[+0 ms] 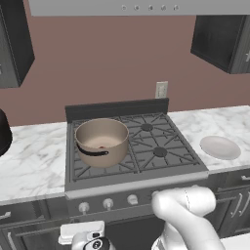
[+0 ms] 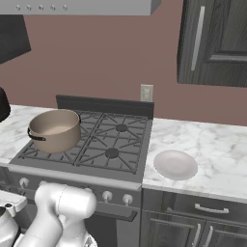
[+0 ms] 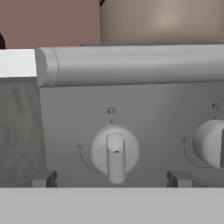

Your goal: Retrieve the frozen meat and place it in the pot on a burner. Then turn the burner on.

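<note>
The tan pot (image 1: 101,141) (image 2: 54,129) with its dark handle band stands on the front left burner of the stove (image 1: 146,146). A small speck of red, the frozen meat (image 1: 102,146), shows on the pot's floor. My gripper (image 3: 113,179) hangs low in front of the stove's control panel, open, with its fingertips (image 3: 43,178) on either side of the leftmost knob (image 3: 115,151) and nothing held. The knob's bar points straight down. A second knob (image 3: 212,142) sits to its right. The pot's wall (image 3: 166,19) rises above the panel in the hand view.
A pale round plate (image 1: 219,147) (image 2: 175,164) lies on the marble counter right of the stove. Several knobs (image 1: 108,203) line the front panel. Dark cabinets hang above on both sides, and a black object (image 1: 4,132) stands at the far left.
</note>
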